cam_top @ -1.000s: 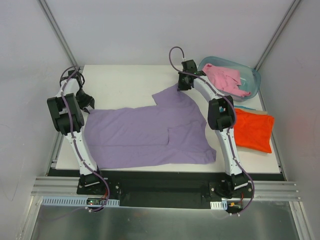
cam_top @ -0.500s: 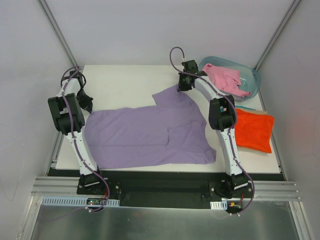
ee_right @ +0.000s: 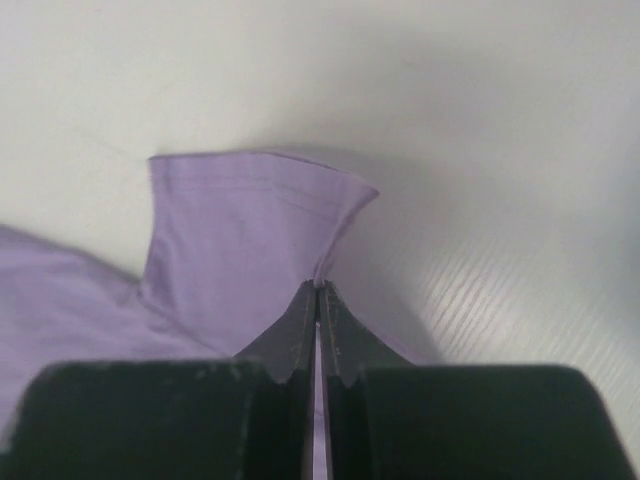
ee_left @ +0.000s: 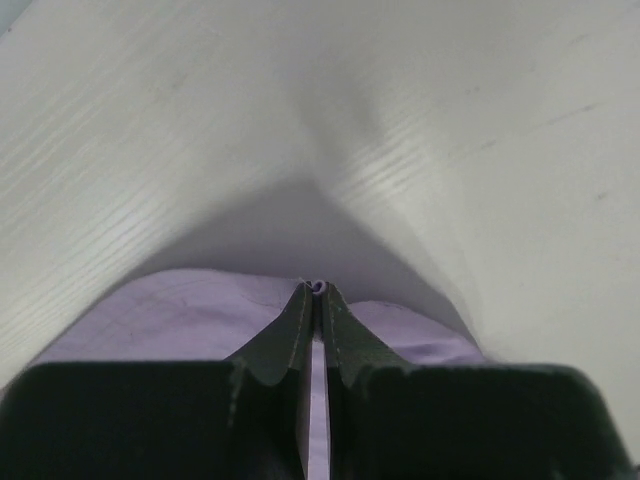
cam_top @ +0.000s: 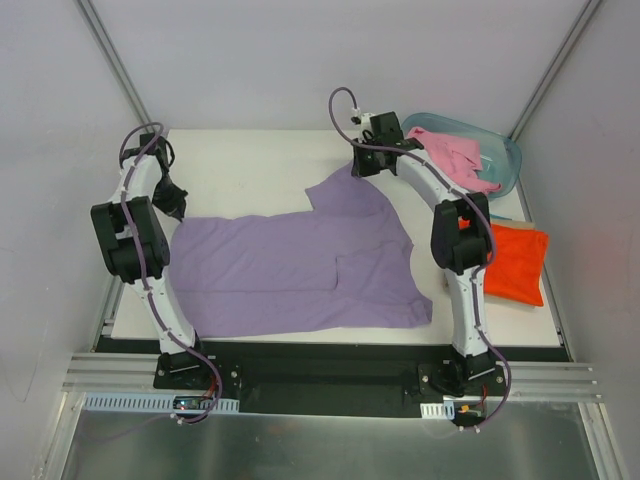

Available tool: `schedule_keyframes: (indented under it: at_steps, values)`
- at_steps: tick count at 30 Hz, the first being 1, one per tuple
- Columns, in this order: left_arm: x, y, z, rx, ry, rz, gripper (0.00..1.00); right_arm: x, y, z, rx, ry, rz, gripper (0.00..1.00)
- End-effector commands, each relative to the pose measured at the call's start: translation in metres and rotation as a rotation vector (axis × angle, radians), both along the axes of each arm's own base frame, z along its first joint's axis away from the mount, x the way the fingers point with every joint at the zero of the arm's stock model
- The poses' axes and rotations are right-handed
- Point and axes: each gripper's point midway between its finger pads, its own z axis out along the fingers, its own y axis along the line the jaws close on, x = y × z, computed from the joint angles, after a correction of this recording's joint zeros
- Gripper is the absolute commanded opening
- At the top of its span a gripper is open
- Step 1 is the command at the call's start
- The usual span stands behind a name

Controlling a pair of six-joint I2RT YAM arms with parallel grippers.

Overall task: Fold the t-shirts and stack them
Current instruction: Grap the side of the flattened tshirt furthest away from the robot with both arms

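A lavender-purple t-shirt [cam_top: 300, 265] lies spread across the white table [cam_top: 250, 160]. My left gripper [cam_top: 178, 208] is shut on the shirt's far left corner; in the left wrist view a sliver of purple cloth [ee_left: 200, 315] sits pinched between the fingertips [ee_left: 300, 310] at the gripper [ee_left: 318, 290]. My right gripper [cam_top: 362, 170] is shut on the sleeve edge at the far right; the right wrist view shows the sleeve [ee_right: 250, 220] lifted off the table at the gripper [ee_right: 319, 290]. A pink t-shirt [cam_top: 452, 158] lies in the tub. An orange t-shirt [cam_top: 512, 260] lies folded at the right.
A translucent blue-green tub [cam_top: 505, 150] stands at the back right corner. A strip of teal cloth [cam_top: 490, 215] peeks out behind the orange shirt. Walls close in on the table's left, right and back sides.
The left gripper has closed on the shirt's left corner and lifted it a little. The right gripper has lifted the sleeve edge slightly up and back.
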Motion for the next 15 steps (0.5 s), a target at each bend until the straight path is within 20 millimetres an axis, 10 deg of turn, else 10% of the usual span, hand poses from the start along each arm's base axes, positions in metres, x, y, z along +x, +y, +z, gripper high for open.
schedule_keyframes:
  at_steps: [1,15]
  values:
    - [-0.025,-0.01,0.03,0.033,-0.014,-0.012,0.0,-0.034,0.024,0.066,0.031,-0.134,0.139,0.01]
    - [-0.116,-0.033,0.035,0.063,-0.022,0.085,0.0,-0.151,-0.013,0.056,-0.003,0.01,0.02,0.01]
